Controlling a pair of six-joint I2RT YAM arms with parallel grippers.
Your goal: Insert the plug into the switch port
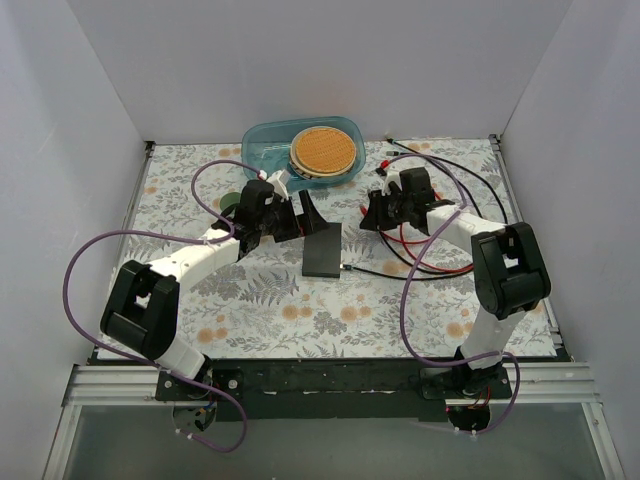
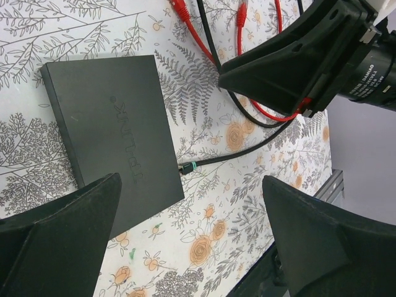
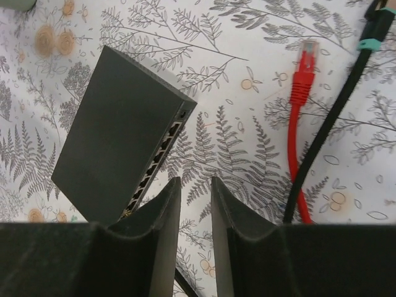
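The right end effector [image 3: 190, 247], fingers nearly together and empty, hangs to the right of the switch [image 3: 117, 139], whose port row only its wrist view shows. The left end effector [image 2: 185, 241] gapes wide above the switch, a black plug [image 2: 187, 167] already at its edge. Overhead, a blue tub [image 1: 262, 140] holds a round cork disc [image 1: 324, 150].

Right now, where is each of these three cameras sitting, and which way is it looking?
Top external: fixed above and behind the arms, looking down on the table; both arms and bases show.
Left wrist: on the left arm, looking down at the switch; its own open left gripper frames the view, with the right gripper opposite.
Right wrist: on the right arm, facing the switch's port side past its nearly closed fingers.
Shared: both wrist views show the switch and the red cable.
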